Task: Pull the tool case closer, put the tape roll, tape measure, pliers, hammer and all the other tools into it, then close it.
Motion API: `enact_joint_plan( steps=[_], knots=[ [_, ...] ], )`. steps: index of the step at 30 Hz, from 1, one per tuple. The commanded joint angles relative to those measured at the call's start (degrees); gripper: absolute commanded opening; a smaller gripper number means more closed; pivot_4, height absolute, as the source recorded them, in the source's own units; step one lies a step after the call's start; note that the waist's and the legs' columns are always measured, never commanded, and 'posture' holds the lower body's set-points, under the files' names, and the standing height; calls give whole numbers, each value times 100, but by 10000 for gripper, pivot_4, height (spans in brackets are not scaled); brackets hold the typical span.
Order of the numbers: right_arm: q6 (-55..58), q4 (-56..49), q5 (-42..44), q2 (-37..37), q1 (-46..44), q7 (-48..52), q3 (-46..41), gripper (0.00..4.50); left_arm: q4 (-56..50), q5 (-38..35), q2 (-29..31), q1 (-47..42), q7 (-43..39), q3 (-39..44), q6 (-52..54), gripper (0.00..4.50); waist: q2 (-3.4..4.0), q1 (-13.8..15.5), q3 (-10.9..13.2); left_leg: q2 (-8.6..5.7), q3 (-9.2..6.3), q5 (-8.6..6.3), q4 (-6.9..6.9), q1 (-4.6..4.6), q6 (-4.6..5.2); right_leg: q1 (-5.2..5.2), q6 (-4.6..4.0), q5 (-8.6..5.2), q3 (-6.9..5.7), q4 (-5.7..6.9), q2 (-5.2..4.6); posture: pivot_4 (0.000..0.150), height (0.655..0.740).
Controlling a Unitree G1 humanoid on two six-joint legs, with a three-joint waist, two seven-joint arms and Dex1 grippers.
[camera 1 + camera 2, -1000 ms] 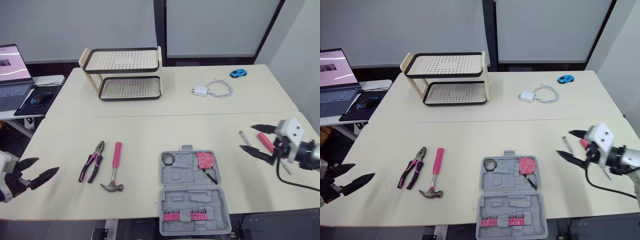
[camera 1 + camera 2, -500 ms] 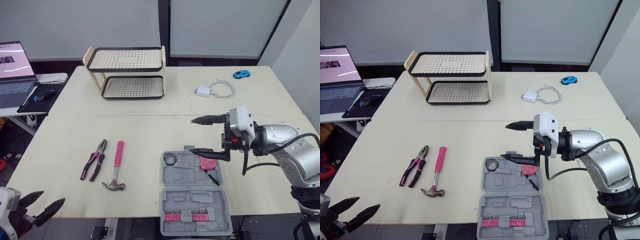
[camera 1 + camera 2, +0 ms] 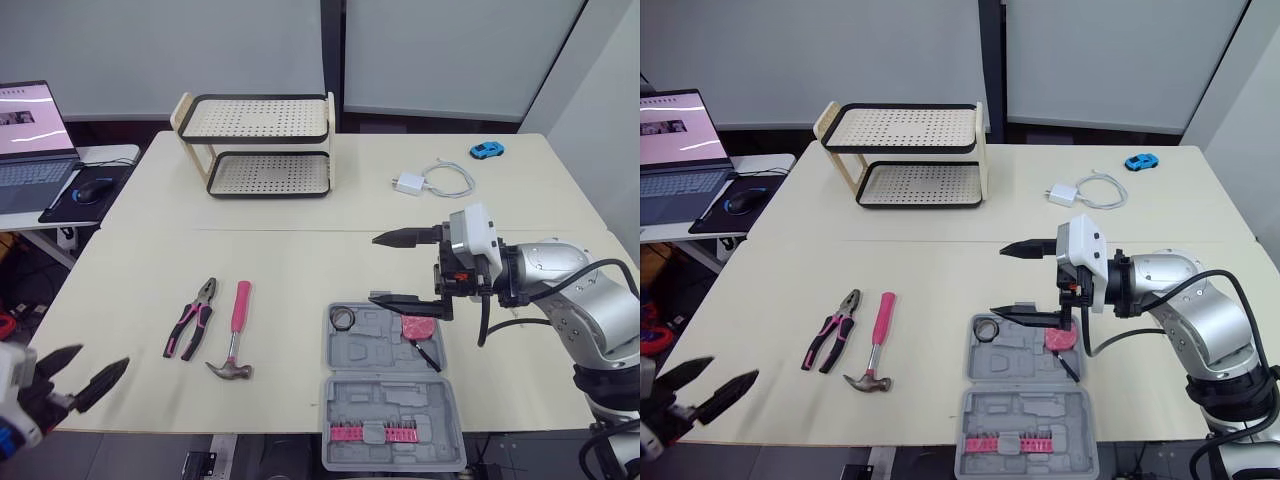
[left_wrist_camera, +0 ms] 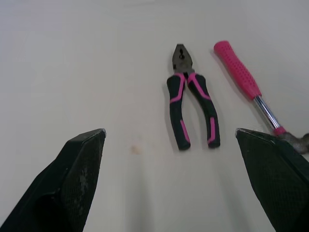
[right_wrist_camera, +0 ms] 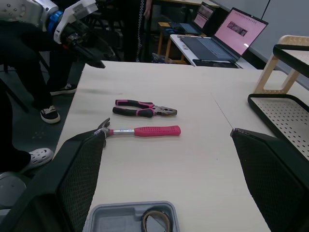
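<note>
Two-finger right gripper [image 3: 374,268]: fingers wide, empty, above tool case [image 3: 380,400] far edge.
Left gripper [image 3: 103,355]: fingers wide, empty, pointing toward pliers [image 3: 189,320].
Hammer [image 3: 232,325]: beside pliers on desk [image 3: 300,270].

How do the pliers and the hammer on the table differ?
The pliers have two black-and-pink handles; the hammer has one all-pink grip on a bare metal shaft. The pliers' metal nose points away from the robot, while the hammer's metal head lies at the near end. Both lie flat on the table, side by side, not touching.
</note>
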Motion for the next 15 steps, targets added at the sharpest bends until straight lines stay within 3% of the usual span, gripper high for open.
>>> enact_joint_plan(
  steps=[1,8,15],
  knots=[
    [7,-231,25,4,39,-101,-46,44628,-199,216,57,-615,660,-498,365,45000,0,2,0,0,2,0,0,0,0,1,0,0,2,2,0,1500,7400],
    [111,-354,39,-13,109,-306,-75,44628,56,794,-156,-1640,1542,-1566,749,45000,-4,-58,-2,-2,1,0,1,-1,-2,-1,0,1,7,12,4,1500,7400],
    [164,-428,40,-39,120,-424,-89,44628,475,1205,-305,-2135,1872,-2282,888,45000,-4,-68,-2,0,1,-1,1,-3,-2,-7,0,1,7,14,7,1500,7400]
  ],
)
